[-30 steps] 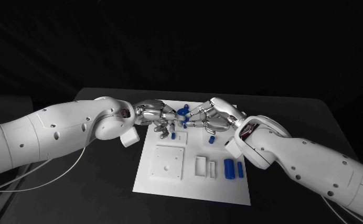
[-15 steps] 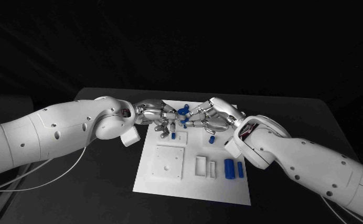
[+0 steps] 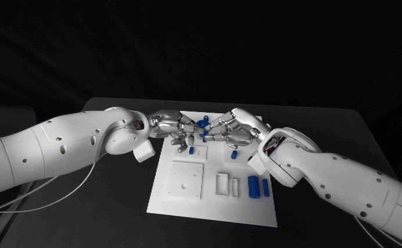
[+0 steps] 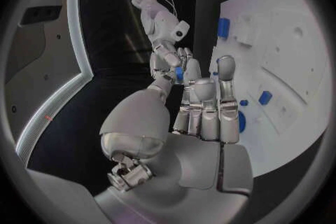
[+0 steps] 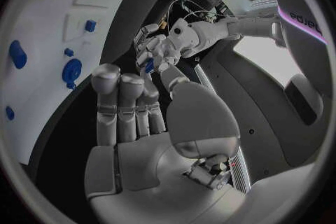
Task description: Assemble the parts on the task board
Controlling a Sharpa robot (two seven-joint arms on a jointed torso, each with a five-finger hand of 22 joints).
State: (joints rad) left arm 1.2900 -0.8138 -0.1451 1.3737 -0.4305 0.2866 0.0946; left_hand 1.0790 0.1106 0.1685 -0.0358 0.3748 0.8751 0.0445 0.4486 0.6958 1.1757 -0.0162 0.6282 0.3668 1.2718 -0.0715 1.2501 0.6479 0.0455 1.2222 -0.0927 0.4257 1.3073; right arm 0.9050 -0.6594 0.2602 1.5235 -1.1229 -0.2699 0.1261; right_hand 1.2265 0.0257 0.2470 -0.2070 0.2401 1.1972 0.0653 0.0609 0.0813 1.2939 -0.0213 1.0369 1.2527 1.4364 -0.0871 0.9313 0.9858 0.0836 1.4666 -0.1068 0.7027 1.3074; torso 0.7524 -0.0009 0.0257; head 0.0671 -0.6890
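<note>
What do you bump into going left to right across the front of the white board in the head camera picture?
White square plate → white rectangular frame → small white upright piece → thick blue cylinder → thin blue cylinder, all lying on the task board.

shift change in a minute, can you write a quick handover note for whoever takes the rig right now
Left robot hand: over the far half of the task board, holding a small blue part between its fingertips.
Right robot hand: facing it, fingertips close to the same part; whether it also grips is unclear.
Blue parts: two upright bars near the board's right edge, small pieces below the hands.
Done: hard to judge.
Left: place the held part, then the loose ones.
</note>
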